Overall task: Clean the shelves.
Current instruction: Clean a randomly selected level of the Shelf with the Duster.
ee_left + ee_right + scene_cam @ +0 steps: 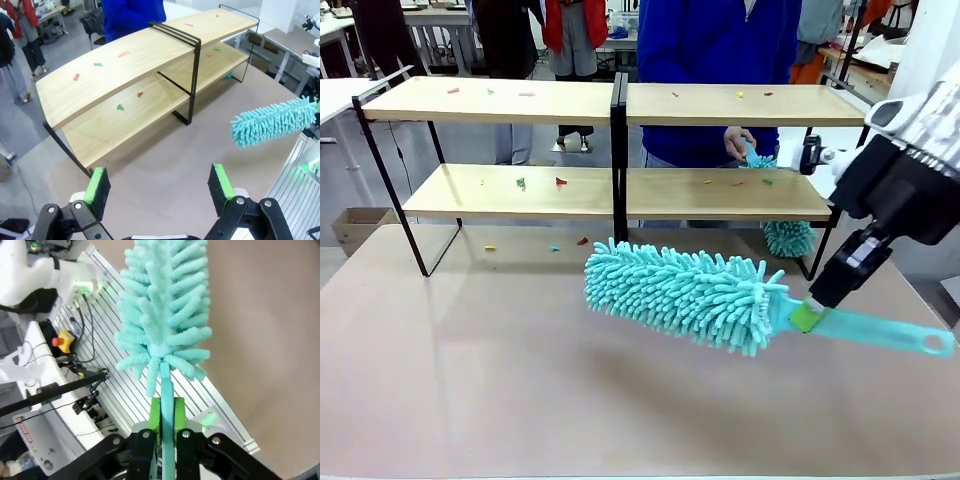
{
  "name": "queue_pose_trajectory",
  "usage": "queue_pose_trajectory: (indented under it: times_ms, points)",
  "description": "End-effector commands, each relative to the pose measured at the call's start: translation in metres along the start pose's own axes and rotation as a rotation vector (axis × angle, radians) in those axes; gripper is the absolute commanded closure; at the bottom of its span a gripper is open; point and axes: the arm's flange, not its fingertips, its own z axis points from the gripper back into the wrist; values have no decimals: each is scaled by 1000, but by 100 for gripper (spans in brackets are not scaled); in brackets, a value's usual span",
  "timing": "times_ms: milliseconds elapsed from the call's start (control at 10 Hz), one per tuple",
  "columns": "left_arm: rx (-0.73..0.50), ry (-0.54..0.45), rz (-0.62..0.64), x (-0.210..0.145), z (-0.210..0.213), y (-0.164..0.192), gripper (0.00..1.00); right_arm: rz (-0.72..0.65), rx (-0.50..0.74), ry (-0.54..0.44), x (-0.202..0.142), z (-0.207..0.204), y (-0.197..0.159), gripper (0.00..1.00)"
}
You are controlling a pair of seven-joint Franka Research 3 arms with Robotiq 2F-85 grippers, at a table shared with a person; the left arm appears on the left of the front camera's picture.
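Observation:
The shelves [570, 100] are a two-tier light-wood rack on a black frame across the far side of the table, seen also in the left wrist view [125, 65]. Small coloured scraps [560, 181] dot both boards. My right gripper [807, 315] is shut on the handle of a teal fluffy duster [680, 292], held above the table in front of the rack; the right wrist view shows the duster [160, 315] running away from the pads [154, 412]. My left gripper [159, 185] is open, with nothing between its fingers. A person's hand [738, 143] holds a second teal duster [788, 236] at the rack's right end.
A few scraps [582, 241] lie on the brown tabletop [520, 380] under the rack. A cardboard box [355, 225] sits at the far left. The person in blue [715, 60] stands behind the rack.

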Motion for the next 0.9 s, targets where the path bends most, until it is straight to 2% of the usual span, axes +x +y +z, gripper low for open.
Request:
queue_pose_trajectory:
  times_ms: [0,100,300,500,600,700,800]
  points:
    - [-4,-1,1,0,-1,0,0,36,31,19,40,-35,3,88]
    - [-4,-1,1,0,-1,0,0,17,-33,-54,70,-57,4,100]
    - [-4,-1,1,0,-1,0,0,-52,-86,-211,124,-103,21,100]
    - [-4,-1,1,0,-1,0,0,-84,-210,-182,159,-162,43,100]
    - [-4,-1,1,0,-1,0,0,-92,-201,-179,172,-183,46,100]
    - [-4,-1,1,0,-1,0,0,-66,-225,-163,180,-192,48,100]
    - [-4,-1,1,0,-1,0,0,-67,-213,-209,182,-190,51,100]
